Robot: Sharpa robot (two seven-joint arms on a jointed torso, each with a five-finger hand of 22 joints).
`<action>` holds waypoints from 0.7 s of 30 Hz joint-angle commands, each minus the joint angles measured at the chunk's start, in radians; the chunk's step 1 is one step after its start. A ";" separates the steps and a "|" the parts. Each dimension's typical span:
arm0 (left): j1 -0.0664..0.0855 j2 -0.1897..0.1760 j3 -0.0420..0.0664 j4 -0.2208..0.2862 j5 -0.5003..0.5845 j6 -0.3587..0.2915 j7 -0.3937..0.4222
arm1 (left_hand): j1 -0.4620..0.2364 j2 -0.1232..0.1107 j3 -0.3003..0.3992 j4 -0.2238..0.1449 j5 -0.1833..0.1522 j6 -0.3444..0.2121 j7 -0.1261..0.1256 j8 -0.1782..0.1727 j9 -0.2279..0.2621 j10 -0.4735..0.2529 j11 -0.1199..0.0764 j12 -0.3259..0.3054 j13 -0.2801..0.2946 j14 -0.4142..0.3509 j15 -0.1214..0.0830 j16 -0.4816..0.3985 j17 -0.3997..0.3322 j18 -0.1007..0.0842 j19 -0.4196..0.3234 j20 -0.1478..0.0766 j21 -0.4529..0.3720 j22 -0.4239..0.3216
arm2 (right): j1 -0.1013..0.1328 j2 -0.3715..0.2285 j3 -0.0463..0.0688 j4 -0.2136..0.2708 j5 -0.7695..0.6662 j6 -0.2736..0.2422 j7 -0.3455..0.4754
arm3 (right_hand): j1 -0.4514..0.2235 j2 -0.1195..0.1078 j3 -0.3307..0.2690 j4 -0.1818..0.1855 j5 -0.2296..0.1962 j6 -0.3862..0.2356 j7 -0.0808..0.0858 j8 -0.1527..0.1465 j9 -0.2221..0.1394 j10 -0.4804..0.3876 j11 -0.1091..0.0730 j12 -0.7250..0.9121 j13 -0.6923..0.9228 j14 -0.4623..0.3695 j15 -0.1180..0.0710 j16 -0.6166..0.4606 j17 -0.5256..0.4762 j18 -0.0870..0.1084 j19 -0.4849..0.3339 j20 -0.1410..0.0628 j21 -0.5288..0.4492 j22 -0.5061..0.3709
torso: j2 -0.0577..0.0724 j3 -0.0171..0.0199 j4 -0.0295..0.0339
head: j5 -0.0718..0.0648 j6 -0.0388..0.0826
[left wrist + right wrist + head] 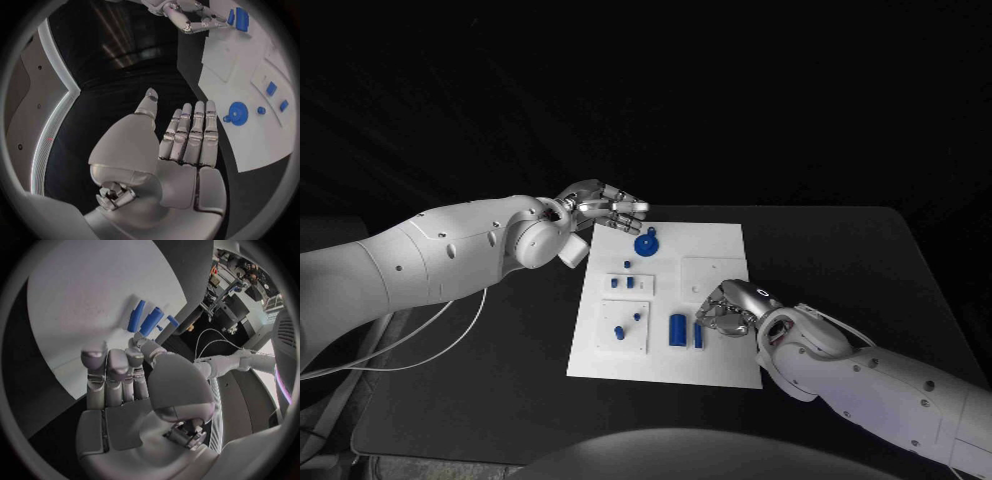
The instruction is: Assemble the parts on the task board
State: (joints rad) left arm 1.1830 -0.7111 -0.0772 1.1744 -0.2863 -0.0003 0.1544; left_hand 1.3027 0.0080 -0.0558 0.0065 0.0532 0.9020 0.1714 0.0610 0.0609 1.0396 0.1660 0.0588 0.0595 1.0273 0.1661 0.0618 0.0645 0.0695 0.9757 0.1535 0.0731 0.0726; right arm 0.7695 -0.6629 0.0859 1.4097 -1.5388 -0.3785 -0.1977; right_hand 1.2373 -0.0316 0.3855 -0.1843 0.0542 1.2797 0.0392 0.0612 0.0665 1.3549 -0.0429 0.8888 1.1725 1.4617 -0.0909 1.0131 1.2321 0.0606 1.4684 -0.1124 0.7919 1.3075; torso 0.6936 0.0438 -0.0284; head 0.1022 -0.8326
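Nearest the head camera is the right hand (730, 308), hovering over the right side of the task board (718, 240) with its fingers loosely curled and nothing in them, just beside a pair of upright-looking blue bars (685, 331). Farther off, the left hand (603, 210) hangs at the board's far left corner, fingers apart and empty, near a round blue disc (646, 243). Small blue parts (629, 283) sit in raised white squares along the board's left half, and more stand on the near left square (625, 325). By my reading little is assembled: the pieces lie scattered and neither hand carries one, so most of the work remains.

From the left wrist, the silver palm and straight, close-set fingers (187, 135) hold nothing. Beyond them the matte white board (247, 145) carries the flat disc with a small lug (237, 112) and small blue blocks (271, 89). The other hand (187, 17) shows at the far end.

From the right wrist, metallic segmented fingers (112, 375) extend over the smooth white board (81, 295), gripping nothing. Just past the fingertips lie two slim blue bars (145, 319), smooth and plastic-looking, side by side.
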 commanded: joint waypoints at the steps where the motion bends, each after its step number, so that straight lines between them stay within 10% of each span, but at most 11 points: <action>1: 0.000 0.002 0.000 0.001 -0.004 0.012 0.007 | -0.002 0.012 -0.001 -0.004 -0.002 -0.008 -0.001 -0.001 -0.002 -0.005 -0.002 0.001 0.001 -0.004 0.000 0.000 0.000 0.004 -0.007 0.001 -0.001 0.000 | -0.003 0.007 0.000 -0.004 -0.026 0.012 -0.015 | -0.001 0.007 -0.001 -0.012 -0.006 0.010 0.000 0.004 0.001 0.007 -0.002 0.001 0.002 0.008 0.000 0.005 0.003 -0.006 0.020 -0.001 0.008 0.099 | 0.000 0.0004 0.0007 | 0.000 -0.001; 21: 0.000 0.000 0.000 0.002 -0.004 0.014 0.005 | -0.002 0.012 -0.001 -0.004 -0.002 -0.008 -0.001 -0.001 -0.002 -0.005 -0.002 0.001 0.001 -0.004 0.000 0.000 0.000 0.004 -0.007 0.001 -0.001 0.000 | -0.028 0.027 -0.002 -0.043 -0.113 0.015 -0.050 | 0.000 0.020 0.001 -0.044 -0.006 0.021 0.003 0.003 0.001 0.016 -0.002 0.007 0.014 0.011 0.004 0.024 0.020 -0.010 0.019 0.002 0.042 0.104 | 0.000 0.0010 0.0001 | 0.004 -0.008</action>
State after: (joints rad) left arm 1.1830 -0.7113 -0.0772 1.1749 -0.2870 0.0001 0.1534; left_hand 1.3027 0.0080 -0.0558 0.0065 0.0532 0.9020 0.1714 0.0610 0.0609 1.0396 0.1660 0.0588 0.0596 1.0273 0.1662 0.0618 0.0645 0.0696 0.9757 0.1535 0.0731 0.0726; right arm 0.7487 -0.6329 0.0878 1.3777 -1.6144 -0.3775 -0.2262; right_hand 1.2332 -0.0216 0.3881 -0.2236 0.0533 1.2919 0.0420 0.0575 0.0656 1.3655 -0.0466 0.8907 1.1844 1.4617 -0.0910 1.0321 1.2510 0.0606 1.4684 -0.1124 0.8288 1.3074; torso 0.6938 0.0440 -0.0283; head 0.1058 -0.8398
